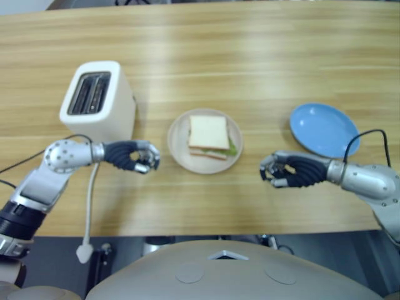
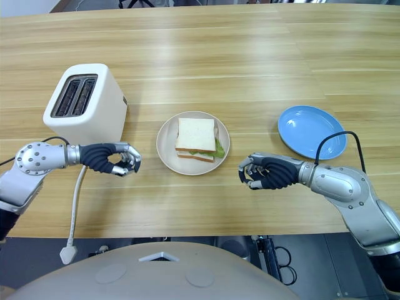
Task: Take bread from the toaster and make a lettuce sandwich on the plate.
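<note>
Sandwich [image 2: 196, 140] sits mid-plate [image 2: 164, 149]: two white slices w/ lettuce [image 2: 219, 149] poking out the right edge. Looks built already, I'd say.

Handling-wise it's light & soft, and would squash under any real squeeze. Top slice only rests on the leaf, so it'd prob. slide if tipped or nudged sideways. If it needs touching at all, best bet is a gentle pinch across the crusts, top & bottom slice together, kept level. Or shift the plate by its rim instead, which is stiff but looks smooth, maybe slippery.

Toaster [image 2: 84, 109] stands left of the plate, near but apart, slots facing up. Its cord [image 2: 74, 206] trails off the table's [image 2: 206, 56] near edge. Blue plate [image 2: 311, 131] lies off to the right.

Left hand [image 2: 117, 160] is just in front of the toaster, left of the plate, fingers curled in w/ nothing in them. Right hand [image 2: 262, 172] is right of the plate, nearer me than the blue plate, likewise curled round nothing. Neither touches the plate.
</note>
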You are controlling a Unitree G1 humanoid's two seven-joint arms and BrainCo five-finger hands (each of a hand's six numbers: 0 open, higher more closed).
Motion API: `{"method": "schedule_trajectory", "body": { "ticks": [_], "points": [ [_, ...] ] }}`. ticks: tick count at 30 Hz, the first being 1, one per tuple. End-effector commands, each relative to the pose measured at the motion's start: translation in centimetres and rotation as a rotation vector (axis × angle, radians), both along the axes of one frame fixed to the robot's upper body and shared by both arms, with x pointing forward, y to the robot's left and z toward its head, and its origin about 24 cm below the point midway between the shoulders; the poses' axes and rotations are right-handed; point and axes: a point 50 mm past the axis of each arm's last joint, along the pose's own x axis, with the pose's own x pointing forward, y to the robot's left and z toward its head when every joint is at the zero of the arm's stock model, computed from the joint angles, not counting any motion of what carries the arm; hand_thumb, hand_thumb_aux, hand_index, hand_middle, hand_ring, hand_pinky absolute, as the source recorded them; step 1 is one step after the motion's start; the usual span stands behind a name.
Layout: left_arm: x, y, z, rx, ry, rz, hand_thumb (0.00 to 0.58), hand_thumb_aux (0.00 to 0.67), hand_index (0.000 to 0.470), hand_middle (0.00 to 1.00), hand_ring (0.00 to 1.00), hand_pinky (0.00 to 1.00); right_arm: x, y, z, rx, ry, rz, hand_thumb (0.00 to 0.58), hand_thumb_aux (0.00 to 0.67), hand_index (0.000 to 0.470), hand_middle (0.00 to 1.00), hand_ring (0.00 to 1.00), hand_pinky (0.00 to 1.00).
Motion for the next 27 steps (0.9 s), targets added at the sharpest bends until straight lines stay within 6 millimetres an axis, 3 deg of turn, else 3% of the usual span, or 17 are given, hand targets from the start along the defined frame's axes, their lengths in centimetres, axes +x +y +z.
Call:
{"method": "schedule_trajectory", "body": {
  "ticks": [1,6,13,17,18,19,23,24,27],
  "points": [
    [-1.5,-0.3,-3.0,0.149,0.179,-0.082,0.58,0.67,0.46,1.0,1.0,1.0,-0.1,2.0,-2.0,-0.002,0.101,0.088,0.58,0.67,0.46,1.0,1.0,1.0],
    [-1.0,-2.2,-5.9,0.186,0.243,-0.131,0.58,0.67,0.46,1.0,1.0,1.0,0.7,5.1,-5.6,-0.022,0.215,0.193,0.58,0.67,0.46,1.0,1.0,1.0],
    [1.4,-3.7,-9.1,0.314,0.235,-0.152,0.58,0.67,0.46,1.0,1.0,1.0,3.9,6.1,-9.8,-0.138,0.27,0.181,0.58,0.67,0.46,1.0,1.0,1.0],
    [4.4,-4.6,-9.8,0.324,0.128,-0.083,0.58,0.654,0.449,1.0,1.0,1.0,6.5,6.3,-10.1,-0.127,0.171,0.113,0.58,0.67,0.46,1.0,1.0,1.0],
    [5.6,-4.9,-9.9,0.332,0.084,-0.036,0.545,0.504,0.346,1.0,1.0,1.0,7.6,6.4,-9.8,-0.095,0.125,0.079,0.58,0.67,0.46,1.0,1.0,1.0],
    [6.5,-5.1,-10.0,0.345,0.048,-0.008,0.543,0.502,0.345,1.0,1.0,1.0,8.4,6.3,-9.6,-0.075,0.086,0.05,0.58,0.67,0.46,1.0,1.0,1.0],
    [9.4,-6.0,-9.8,0.381,-0.031,0.06,0.556,0.533,0.366,1.0,1.0,1.0,12.1,5.3,-8.5,-0.082,-0.09,-0.075,0.58,0.67,0.46,1.0,1.0,1.0],
    [10.0,-6.3,-9.6,0.376,-0.048,0.074,0.578,0.633,0.435,1.0,1.0,1.0,12.9,5.2,-8.2,-0.07,-0.121,-0.101,0.58,0.67,0.46,1.0,1.0,1.0],
    [11.5,-6.7,-8.8,0.359,-0.097,0.129,0.58,0.667,0.458,1.0,1.0,1.0,14.8,5.3,-8.0,-0.074,-0.198,-0.144,0.58,0.67,0.46,1.0,1.0,1.0]
  ]
}}
